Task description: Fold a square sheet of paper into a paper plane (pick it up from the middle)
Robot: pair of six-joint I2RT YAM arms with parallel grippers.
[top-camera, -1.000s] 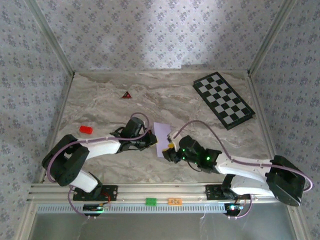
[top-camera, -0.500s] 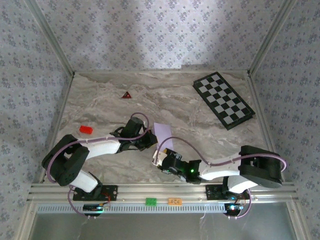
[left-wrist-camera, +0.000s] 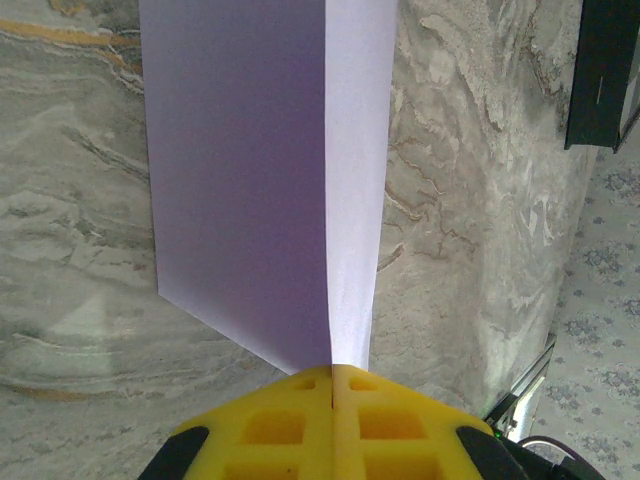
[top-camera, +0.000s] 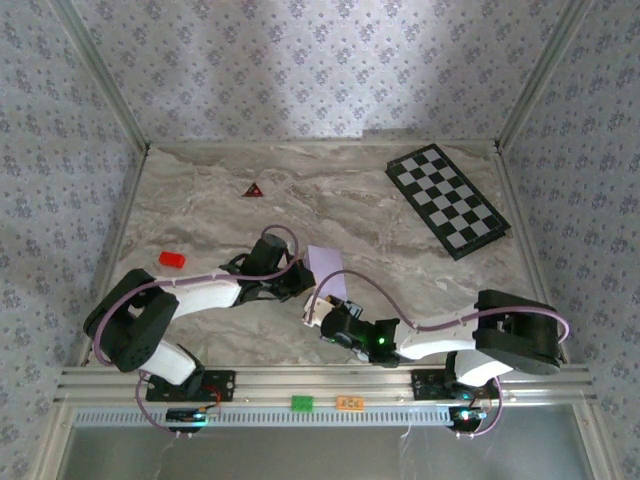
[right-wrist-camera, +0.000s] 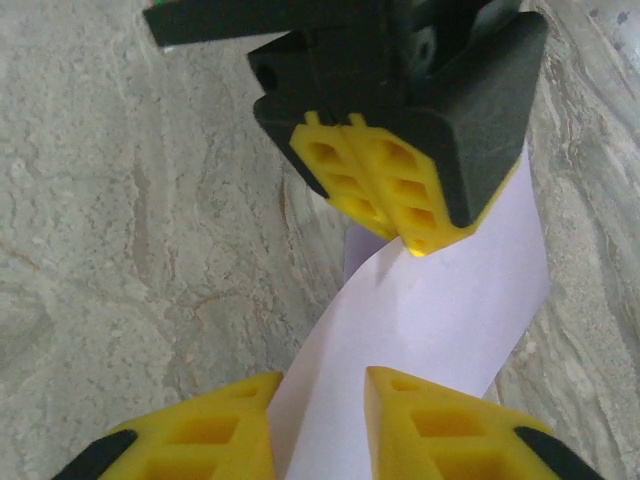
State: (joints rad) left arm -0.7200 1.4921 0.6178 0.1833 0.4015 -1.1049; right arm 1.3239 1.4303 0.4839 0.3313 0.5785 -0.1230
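- Centrally, square sheet of paper [left-wrist-camera: 250, 170]: pale lilac, doubled along one sharp crease. It sits near mid-table on the marble table top [top-camera: 200, 200], and one flap curls up off the surface.
- Next, left gripper [left-wrist-camera: 332, 385]: yellow pads pressed together, pinching the sheet at the near end of its crease. Judged purpose: to anchor the fold so the two layers cannot slide apart.
- Then, right gripper [right-wrist-camera: 320, 400]: jaws spread, straddling the raised lilac flap without squeezing it, with the tips just beside those of the left gripper. Judged purpose: lining up to take or press the flap next to the anchored point.
- Also, checkered board [top-camera: 448, 200]: black and white, at the far right and well apart from the work. Plays no part in the fold.
- Also, dark red triangle [top-camera: 253, 189]: far side, left of centre, well apart.
- Also, red block [top-camera: 172, 259]: small, near the left arm, clear of the sheet.
- Progress, judged: early folding, as no pointed dart shape is visible.
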